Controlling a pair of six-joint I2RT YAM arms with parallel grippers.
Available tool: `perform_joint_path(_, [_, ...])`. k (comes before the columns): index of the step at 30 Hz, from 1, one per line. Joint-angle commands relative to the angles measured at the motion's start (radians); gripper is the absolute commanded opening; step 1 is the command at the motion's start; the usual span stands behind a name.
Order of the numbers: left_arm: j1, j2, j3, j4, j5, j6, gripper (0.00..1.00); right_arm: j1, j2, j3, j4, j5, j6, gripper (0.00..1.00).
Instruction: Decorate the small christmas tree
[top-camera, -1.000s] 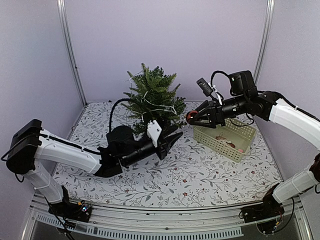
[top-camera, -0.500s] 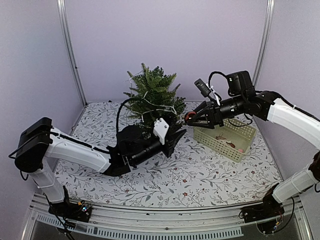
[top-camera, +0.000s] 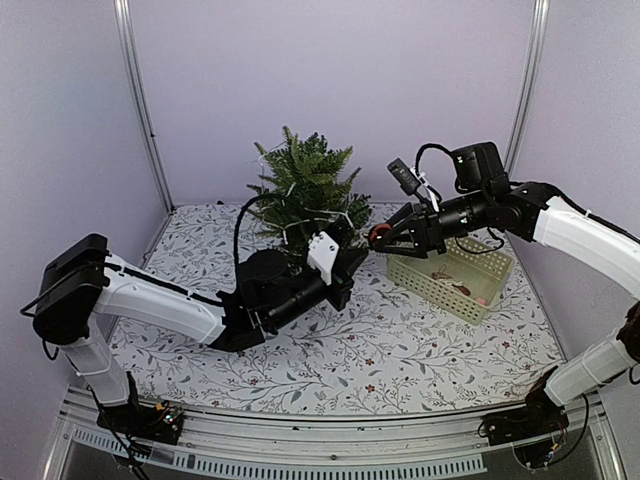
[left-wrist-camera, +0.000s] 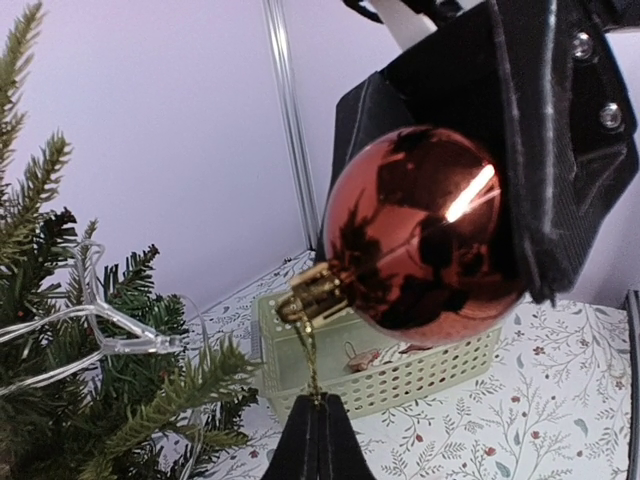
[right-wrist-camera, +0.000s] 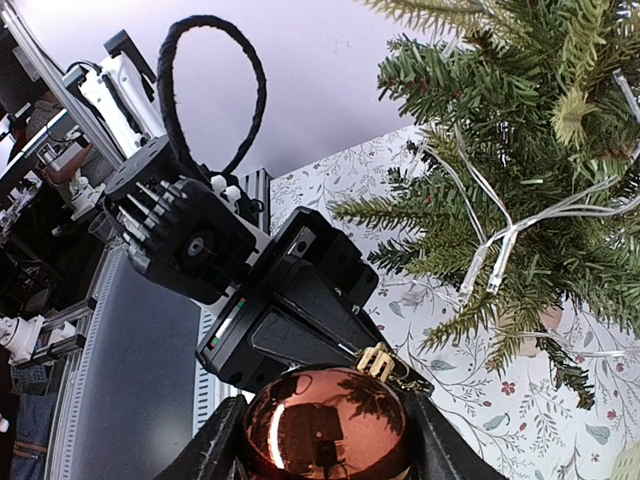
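Left gripper: pinching gold string of red bauble.
Right gripper: clamps red bauble, four o'clock of small christmas tree.

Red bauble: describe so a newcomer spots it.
Find the small christmas tree at the back. Right of it, left of the pale basket, the right gripper holds the red bauble. Shiny sphere, the only thing held aloft, gold loop pinched by the left gripper.

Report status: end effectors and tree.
Left end effector shut on gold loop. Right end effector holds red bauble. Small christmas tree alongside, light wire across branches.
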Motion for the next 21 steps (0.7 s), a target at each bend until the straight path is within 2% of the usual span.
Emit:
perform_joint_path(1, [-0.009,0.009,0.013,0.032,-0.019,-0.012,0.0,0.006,0.017,0.027,-0.001,0.021,-0.003,0.24])
perform_joint_path(21, [0.017,-0.007,-0.012,0.014,-0.024,-0.082,0.0,0.006,0.048,0.061,0.01,0.061,0.005,0.23])
